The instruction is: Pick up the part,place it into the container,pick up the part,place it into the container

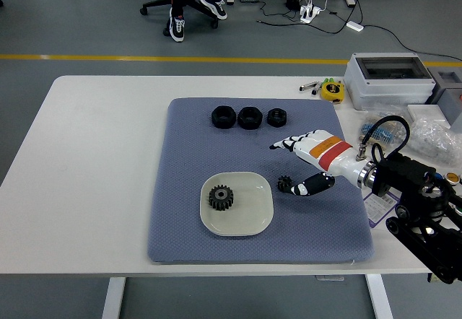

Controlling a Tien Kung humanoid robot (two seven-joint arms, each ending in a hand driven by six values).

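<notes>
A white dish [254, 221] lies on the blue-grey mat [180, 167] with a black gear [220, 198] in it. Three black ring-shaped parts [250, 117] stand in a row at the mat's far edge. My right hand [283, 164] is low over the mat just right of the dish, with its fingers spread straight and its thumb stretched toward the dish. A small black toothed part [284, 182] lies on the mat at the thumb's tip, outside the dish. I cannot tell if the thumb touches it. The left arm does not show.
A grey lidded box [386, 79], a yellow tape measure [332, 90] and clear plastic bags [433, 135] sit at the table's right. A seated person's legs [191, 5] show on the floor beyond the table.
</notes>
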